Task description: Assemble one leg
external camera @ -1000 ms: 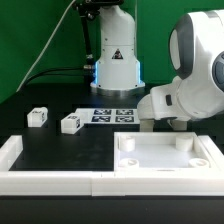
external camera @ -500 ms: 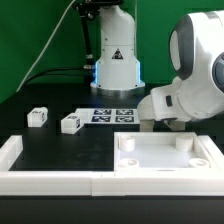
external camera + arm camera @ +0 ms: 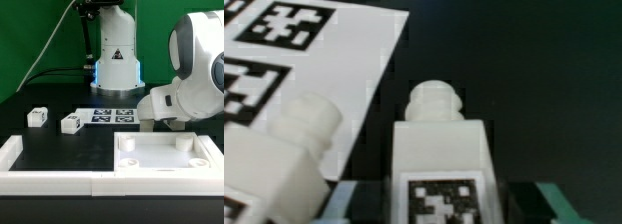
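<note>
In the wrist view a white leg [image 3: 441, 140] with a rounded peg on its end and a black-and-white tag lies on the black table between my gripper [image 3: 452, 208] fingers. The jaws are closed on the leg. A second leg [image 3: 287, 150] lies right beside it, partly over the marker board [image 3: 304, 45]. In the exterior view two more legs [image 3: 38, 117] [image 3: 71, 122] lie on the table towards the exterior view's left. The arm's white wrist [image 3: 175, 100] hides the gripper and the legs under it.
The wide white panel with corner sockets [image 3: 165, 158] lies at the front on the exterior view's right. A white rim [image 3: 12, 152] runs along the front and left. The marker board [image 3: 112, 116] lies in front of the robot base [image 3: 115, 65].
</note>
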`<state>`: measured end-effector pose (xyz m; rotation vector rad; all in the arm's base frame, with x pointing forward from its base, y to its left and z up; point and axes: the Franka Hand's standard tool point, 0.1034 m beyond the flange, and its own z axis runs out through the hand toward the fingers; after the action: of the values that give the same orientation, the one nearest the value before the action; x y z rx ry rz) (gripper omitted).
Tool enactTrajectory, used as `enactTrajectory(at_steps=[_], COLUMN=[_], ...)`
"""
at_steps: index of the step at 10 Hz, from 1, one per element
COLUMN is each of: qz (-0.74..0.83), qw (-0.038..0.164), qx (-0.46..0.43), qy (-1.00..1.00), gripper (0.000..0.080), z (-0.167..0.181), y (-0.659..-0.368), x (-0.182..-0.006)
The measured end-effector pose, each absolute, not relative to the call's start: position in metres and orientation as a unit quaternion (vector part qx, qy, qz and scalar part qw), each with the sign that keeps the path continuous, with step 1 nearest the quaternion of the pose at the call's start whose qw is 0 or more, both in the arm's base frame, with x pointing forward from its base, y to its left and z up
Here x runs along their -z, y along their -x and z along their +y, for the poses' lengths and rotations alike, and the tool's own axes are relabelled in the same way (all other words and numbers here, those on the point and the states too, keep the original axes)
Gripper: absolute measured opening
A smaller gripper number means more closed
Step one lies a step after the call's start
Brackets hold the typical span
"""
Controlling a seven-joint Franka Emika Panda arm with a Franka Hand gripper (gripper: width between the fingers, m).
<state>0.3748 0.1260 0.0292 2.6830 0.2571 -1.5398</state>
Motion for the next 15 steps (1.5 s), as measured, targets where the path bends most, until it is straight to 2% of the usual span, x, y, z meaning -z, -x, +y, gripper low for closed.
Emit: enactTrajectory(at_steps=[2, 3, 6, 7, 10, 11, 13, 15], qz=[0.082, 0.08, 0.079, 0.079, 0.069, 0.051, 0.046, 0.043], qw=[0.015, 0.012, 0.011, 0.006, -0.001, 0.001, -0.008, -0.016], qx=[0.505, 0.502, 0.486, 0.437, 0.304, 0.275, 0.189, 0.1], qy=[-0.859, -0.861, -0.87, -0.896, -0.95, -0.96, -0.981, -0.994], gripper=[0.0287, 0.0288, 0.0288, 0.0288, 0.0288, 0.0288, 0.0288, 0.0288], z=[0.126, 0.124, 0.124, 0.127, 0.124, 0.12, 0.117, 0.113], y=[-0.394, -0.402, -0.405, -0.418, -0.423, -0.426, -0.448, -0.465], x=[-0.073, -0.083, -0.078, -0.071, -0.075, -0.082, -0.095, -0.1])
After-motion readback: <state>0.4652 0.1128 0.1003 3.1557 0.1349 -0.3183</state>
